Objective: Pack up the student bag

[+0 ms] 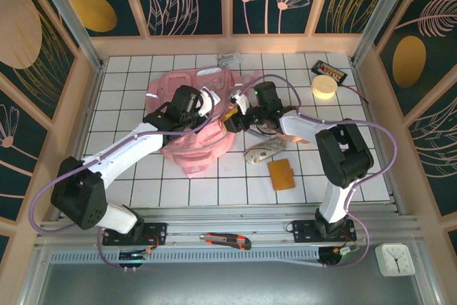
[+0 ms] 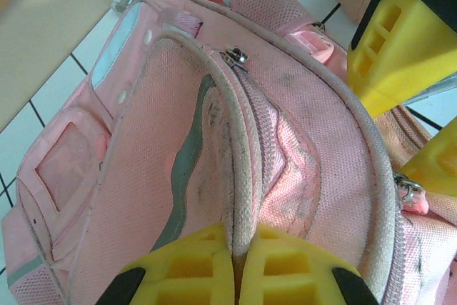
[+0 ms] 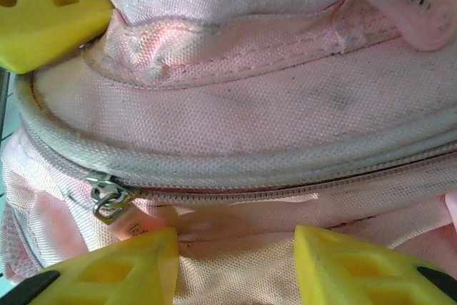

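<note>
The pink student bag lies in the middle of the tiled table, with both arms over it. My left gripper is shut on the bag's grey piped rim, which runs up between its yellow fingers. In the top view the left gripper is over the bag's middle. My right gripper stands open against the bag, just below a zipper line. A metal zipper slider with a pink pull lies beside its left finger, not held. The right gripper is at the bag's right edge.
To the right of the bag lie a grey mottled object and an orange wallet. A yellow tape roll and a black box sit at the back right. A utility knife rests on the front rail.
</note>
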`<state>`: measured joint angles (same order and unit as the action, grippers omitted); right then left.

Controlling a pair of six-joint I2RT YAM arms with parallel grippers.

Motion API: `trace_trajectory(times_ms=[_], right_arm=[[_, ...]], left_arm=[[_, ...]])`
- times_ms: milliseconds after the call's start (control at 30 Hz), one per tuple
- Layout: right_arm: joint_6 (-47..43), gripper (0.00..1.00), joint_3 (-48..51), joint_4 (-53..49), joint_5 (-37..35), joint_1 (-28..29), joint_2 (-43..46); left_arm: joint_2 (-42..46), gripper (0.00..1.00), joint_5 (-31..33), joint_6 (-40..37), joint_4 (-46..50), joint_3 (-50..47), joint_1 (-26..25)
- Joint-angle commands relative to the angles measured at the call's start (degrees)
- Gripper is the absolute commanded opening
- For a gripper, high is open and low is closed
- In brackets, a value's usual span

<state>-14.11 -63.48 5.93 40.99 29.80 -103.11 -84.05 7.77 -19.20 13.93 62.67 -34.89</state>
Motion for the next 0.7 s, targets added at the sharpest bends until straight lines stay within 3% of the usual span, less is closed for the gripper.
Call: trace_trajectory(times_ms=[0, 267, 667], right_arm=[[0.51, 0.47, 1.42, 1.19, 0.07, -1.68, 3.96], [1.17, 0.47, 3.96, 3.91, 7.45, -2.06, 7.7], [1.14, 0.46, 1.37, 4.36, 6.24, 2.26, 2.9]], left_arm=[[0.64, 0.0, -1.82, -1.17, -7.21, 3.15, -0.57], [0.71, 0.0, -1.2, -2.09, -7.03, 3.06, -0.52], [1.41, 0.0, -1.09, -2.79, -7.17, 1.94, -0.53]])
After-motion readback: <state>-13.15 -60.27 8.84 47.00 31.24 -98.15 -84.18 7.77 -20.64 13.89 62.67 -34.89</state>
